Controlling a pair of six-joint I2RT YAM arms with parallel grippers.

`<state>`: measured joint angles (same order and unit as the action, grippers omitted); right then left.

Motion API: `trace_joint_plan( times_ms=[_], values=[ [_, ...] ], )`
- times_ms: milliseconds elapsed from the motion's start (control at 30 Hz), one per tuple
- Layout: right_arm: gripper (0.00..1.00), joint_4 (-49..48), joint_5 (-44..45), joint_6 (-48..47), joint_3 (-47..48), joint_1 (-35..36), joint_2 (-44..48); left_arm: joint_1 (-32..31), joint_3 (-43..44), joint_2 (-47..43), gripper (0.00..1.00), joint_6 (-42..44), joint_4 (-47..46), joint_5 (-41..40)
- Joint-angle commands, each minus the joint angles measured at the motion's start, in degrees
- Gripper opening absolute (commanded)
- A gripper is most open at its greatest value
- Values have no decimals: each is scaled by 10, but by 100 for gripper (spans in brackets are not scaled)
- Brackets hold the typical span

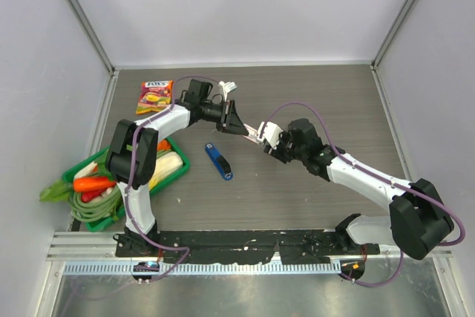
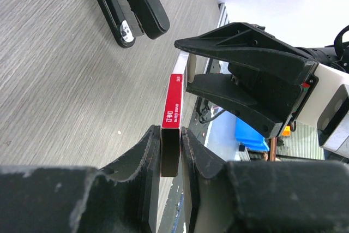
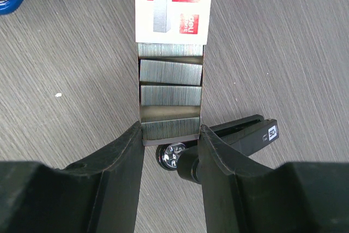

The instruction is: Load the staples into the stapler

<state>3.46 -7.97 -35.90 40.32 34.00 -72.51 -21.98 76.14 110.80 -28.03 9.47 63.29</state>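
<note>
One grey wood-grain tabletop (image 1: 312, 94), white walls on three sides.

Two arms: the left arm (image 1: 167, 120) and the right arm (image 1: 364, 176) reached toward each other above the middle of the tabletop.

One green tray (image 1: 180, 171) sat at the left edge, holding vegetables; I could not count them. One snack packet (image 1: 154, 96) lay at the far left.

One blue stapler (image 1: 218, 161) lay flat on the tabletop, near the two grippers and touched by neither.

One small staple box hung in the air between the grippers, slid partly open. The left gripper (image 2: 172, 140) was narrow, clamped on the box's red-and-white sleeve (image 2: 173, 102). The right gripper (image 3: 170, 135) was narrow too, clamped on the near end of the inner tray (image 3: 170, 112).

The staples (image 3: 171, 95) sat in that tray. Four silvery strips showed, one behind another, the farthest partly under the sleeve.
</note>
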Motion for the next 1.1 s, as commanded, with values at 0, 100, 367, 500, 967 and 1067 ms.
trace_joint_plan(
  times_ms=[0,100,367,500,967,1067],
  values=[
    [26,-14,9,-3,16,-1,10,7,-6,-33,24,1,-18,10],
    [26,-14,9,-3,15,-1,11,10,-6,-36,23,0,-19,9],
    [26,-14,10,-3,14,-1,11,11,-10,-35,24,-4,-25,10],
    [26,-14,9,-3,14,-1,10,11,-11,-29,28,-7,-29,10],
    [26,-14,14,-4,17,-1,4,11,-12,-28,67,-14,-37,10],
    [26,-14,15,-3,17,-1,3,18,-7,-31,75,-18,-34,6]
  ],
)
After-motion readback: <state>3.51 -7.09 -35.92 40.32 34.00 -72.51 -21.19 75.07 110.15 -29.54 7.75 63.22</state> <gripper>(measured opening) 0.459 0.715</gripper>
